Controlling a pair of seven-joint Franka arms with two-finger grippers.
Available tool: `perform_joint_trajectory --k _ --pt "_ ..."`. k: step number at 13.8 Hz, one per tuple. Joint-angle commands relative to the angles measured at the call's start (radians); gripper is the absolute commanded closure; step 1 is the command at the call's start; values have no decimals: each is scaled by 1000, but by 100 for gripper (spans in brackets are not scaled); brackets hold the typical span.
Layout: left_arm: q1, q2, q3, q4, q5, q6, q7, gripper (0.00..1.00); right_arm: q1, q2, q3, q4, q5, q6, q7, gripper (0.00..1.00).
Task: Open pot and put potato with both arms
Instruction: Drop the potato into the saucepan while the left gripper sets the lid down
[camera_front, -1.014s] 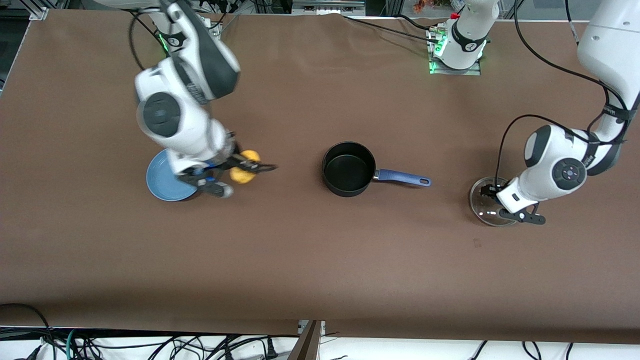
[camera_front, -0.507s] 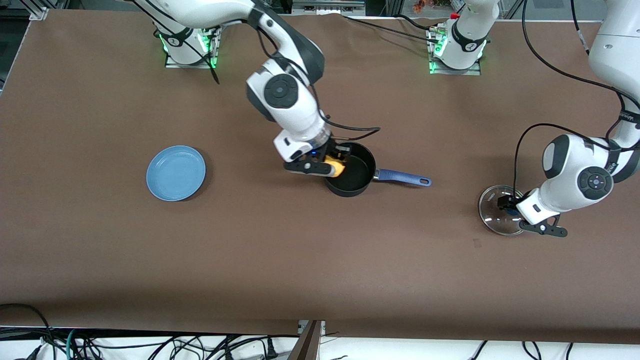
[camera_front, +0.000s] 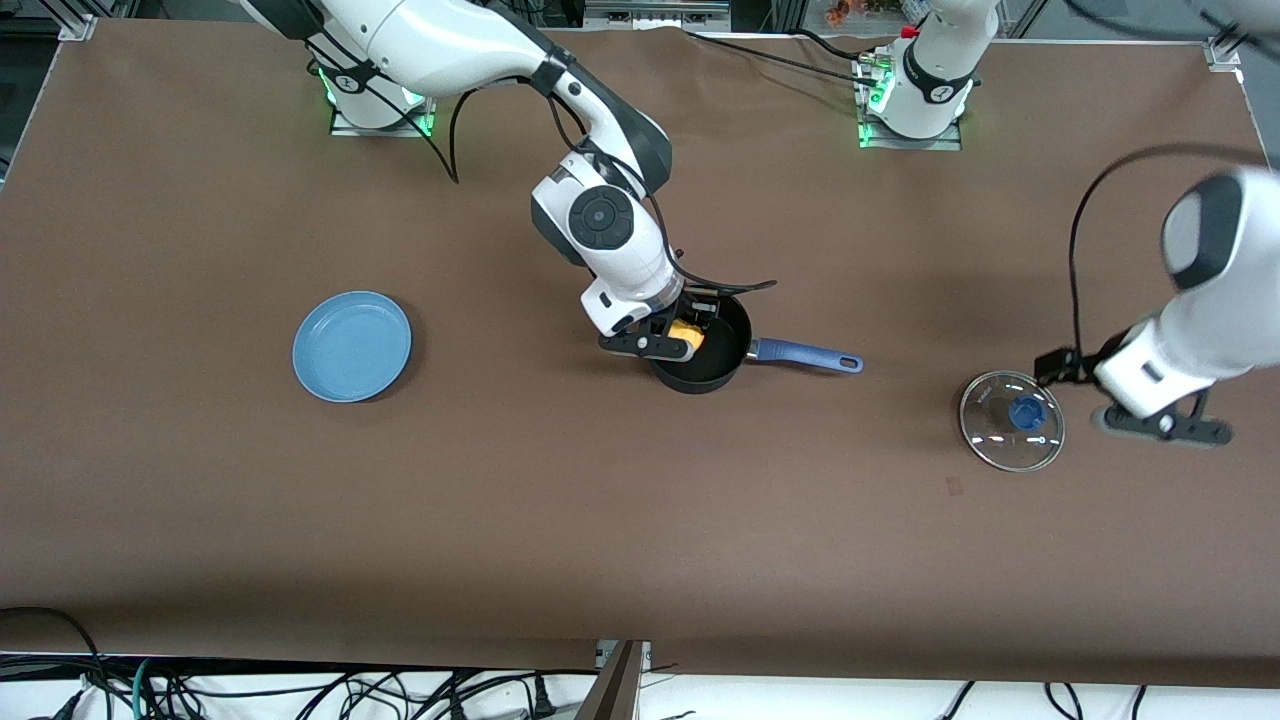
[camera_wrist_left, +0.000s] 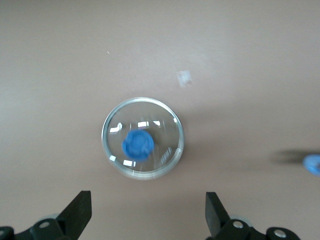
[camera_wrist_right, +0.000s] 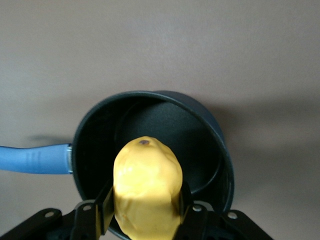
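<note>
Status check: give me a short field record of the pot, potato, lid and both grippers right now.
pot: open, mid-table, handle toward left arm's end
potato: in right gripper, over the pot
lid: flat on table, toward left arm's end, released
left gripper: open, above the lid
plate: bare, toward right arm's end

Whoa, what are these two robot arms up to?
The right gripper holds the potato over the open pot, ready to drop it in. The glass lid lies flat on the table toward the left arm's end. The left gripper hangs open above the lid, holding nothing. A blue plate sits toward the right arm's end.
</note>
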Motion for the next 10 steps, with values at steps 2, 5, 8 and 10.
perform_joint_trajectory --k 2,5,8,10 --pt "6 -26 -72 226 -77 -270 21 0 8 23 -5 36 -10 -11 1 0" --pt "2 -123 -93 225 -116 -296 14 0 -6 -20 -15 63 -10 -105 -2 0" --pt "-8 -158 -73 225 -126 -324 24 0 -78 -43 -12 198 -21 -356 -89 0" --pt "-148 -215 78 184 -146 -329 23 0 -157 -96 -12 215 -43 -503 -242 0"
